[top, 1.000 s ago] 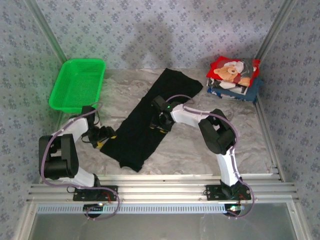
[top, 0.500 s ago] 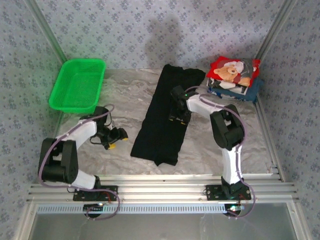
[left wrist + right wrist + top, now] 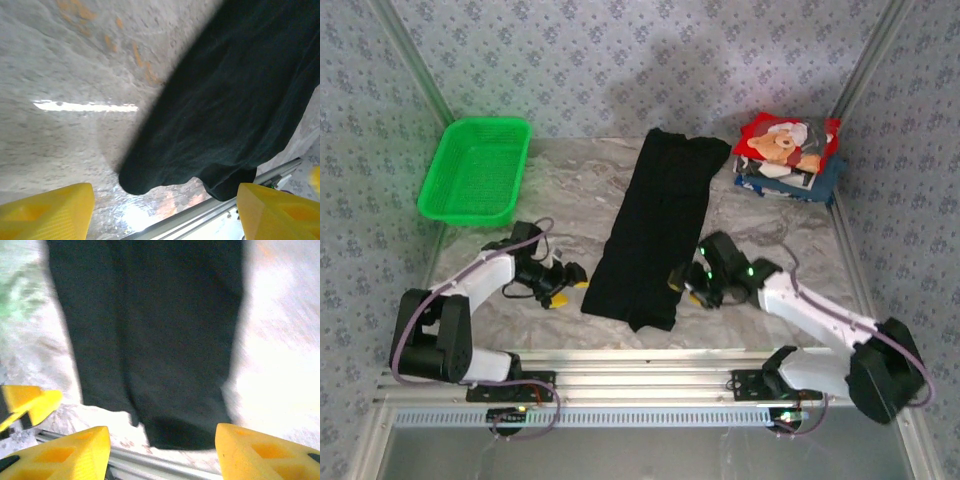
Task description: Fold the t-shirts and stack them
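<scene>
Marble-look table (image 3: pixel 570 190) is covered down the middle by the black t-shirt (image 3: pixel 655 235), laid flat as a long strip from far edge to near edge. Green mesh basket (image 3: pixel 475 170) is seen far left. Folded t-shirts (image 3: pixel 788 165) are stacked far right, red teddy-bear shirt (image 3: pixel 785 140) on top. Left gripper (image 3: pixel 570 292) is just left of the strip's near end, right gripper (image 3: pixel 682 285) just right of it, both jaws apart, nothing held
</scene>
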`<state>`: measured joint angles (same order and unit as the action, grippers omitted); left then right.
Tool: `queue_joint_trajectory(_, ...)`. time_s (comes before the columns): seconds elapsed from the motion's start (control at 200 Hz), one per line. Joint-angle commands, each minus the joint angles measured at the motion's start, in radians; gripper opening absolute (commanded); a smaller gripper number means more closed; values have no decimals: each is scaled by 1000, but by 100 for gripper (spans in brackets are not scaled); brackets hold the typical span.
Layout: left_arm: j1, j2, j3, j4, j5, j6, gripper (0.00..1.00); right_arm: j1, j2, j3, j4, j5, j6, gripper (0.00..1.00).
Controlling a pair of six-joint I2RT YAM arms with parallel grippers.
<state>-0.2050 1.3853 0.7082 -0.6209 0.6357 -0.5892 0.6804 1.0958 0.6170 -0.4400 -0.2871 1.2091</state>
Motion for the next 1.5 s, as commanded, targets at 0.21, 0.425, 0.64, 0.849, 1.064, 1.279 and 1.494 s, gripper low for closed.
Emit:
queue_joint_trajectory(0.21, -66, 97, -31, 80, 34, 1, 74, 95, -204, -274, 193, -12, 344, 56)
queue_joint_trajectory(0.425, -89, 116, -35, 95, 33, 0, 73, 121, 52, -208, 396, -41, 327, 55)
queue_joint_trajectory(0.64, -103, 139, -76, 157, 36, -34, 70, 142, 191, -155, 471, -50, 323, 52)
queue_joint_trajectory(0.849, -108, 152, -76, 196, 47, -55, 64, 163, 254, -143, 473, -64, 324, 32)
queue_joint_trajectory(1.064, -112, 158, -65, 212, 50, -61, 38, 196, 169, -90, 289, -32, 290, 11)
queue_joint_trajectory(1.279, -112, 149, -72, 224, 47, -66, 15, 251, 131, -15, 84, -26, 224, 8)
queue_joint_trajectory(1.494, -112, 124, -67, 229, 47, -87, 11, 340, 175, 40, -105, 5, 167, 14)
